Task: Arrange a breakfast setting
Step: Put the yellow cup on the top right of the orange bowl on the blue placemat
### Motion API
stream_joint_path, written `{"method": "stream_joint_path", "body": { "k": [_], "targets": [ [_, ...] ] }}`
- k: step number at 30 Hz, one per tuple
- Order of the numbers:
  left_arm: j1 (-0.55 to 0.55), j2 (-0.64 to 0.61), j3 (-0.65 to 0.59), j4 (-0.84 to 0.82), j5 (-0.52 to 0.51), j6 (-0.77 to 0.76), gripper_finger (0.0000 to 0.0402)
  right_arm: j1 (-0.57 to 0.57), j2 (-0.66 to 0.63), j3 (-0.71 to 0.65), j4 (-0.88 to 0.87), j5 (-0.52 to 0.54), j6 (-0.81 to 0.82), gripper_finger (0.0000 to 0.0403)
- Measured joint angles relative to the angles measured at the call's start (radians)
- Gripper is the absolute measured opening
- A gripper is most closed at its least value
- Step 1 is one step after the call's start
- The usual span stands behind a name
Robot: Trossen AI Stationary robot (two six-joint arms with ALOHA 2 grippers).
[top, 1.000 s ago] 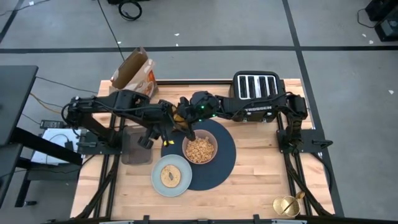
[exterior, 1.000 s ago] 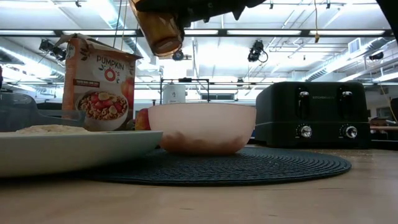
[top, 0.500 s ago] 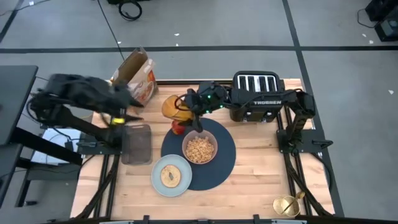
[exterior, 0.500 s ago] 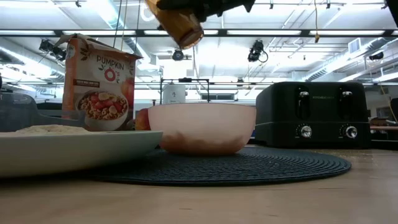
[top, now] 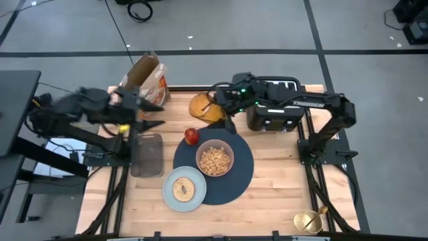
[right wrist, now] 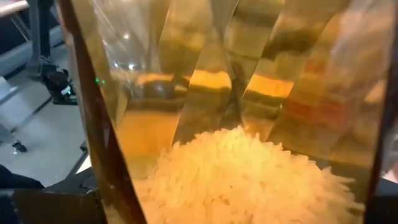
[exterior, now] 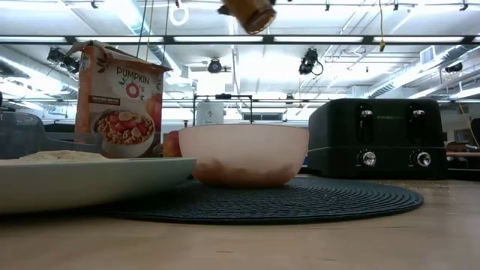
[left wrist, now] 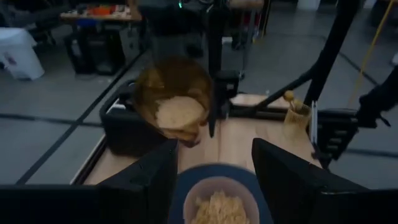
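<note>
My right gripper (top: 215, 110) is shut on the amber glass cup (top: 200, 106), high above the table's far middle. The cup holds pale grains (right wrist: 249, 174) and shows at the top of the low view (exterior: 251, 11). My left gripper (top: 159, 115) is open and empty at the far left, pointing at the cup (left wrist: 174, 93). The pink bowl (top: 215, 159) of cereal rests on the navy placemat (top: 244, 167). The plate (top: 168, 194) bearing the bagel (top: 182, 189) overlaps the mat's near left edge. The red apple (top: 192, 136) sits at the mat's far left edge. A gold holder (top: 309, 221) stands at the near right corner. My right gripper holds the cup around its body between its two fingers, one finger (left wrist: 211, 81) running along the cup's side. The fingers come roughly level from the table's right. The cup is tilted and lifted well clear of the table.
The black toaster (top: 274, 100) stands at the far right under my right arm. A cereal box (top: 144, 77) stands at the far left corner. A grey container (top: 147, 154) lies at the left. Bare wood shows at the near right.
My left gripper has drawn back from the cup toward the table's left edge. My right gripper has carried the cup up and toward the far edge and the toaster, away from above the apple; the cup stays tilted.
</note>
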Motion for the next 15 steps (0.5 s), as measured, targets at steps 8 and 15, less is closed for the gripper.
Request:
{"method": "stream_joint_path", "body": {
  "k": [8,15],
  "targets": [
    [0.041,0.042,-0.538,0.824,-0.002,0.049,0.0212,-0.019,-0.251,-0.372,0.186,0.039,0.093,0.0353],
    [0.141,0.349,-0.668,1.302,0.038,-0.029,0.0212,-0.01,-0.429,-0.728,0.524,0.164,0.124,0.0353]
  ]
}}
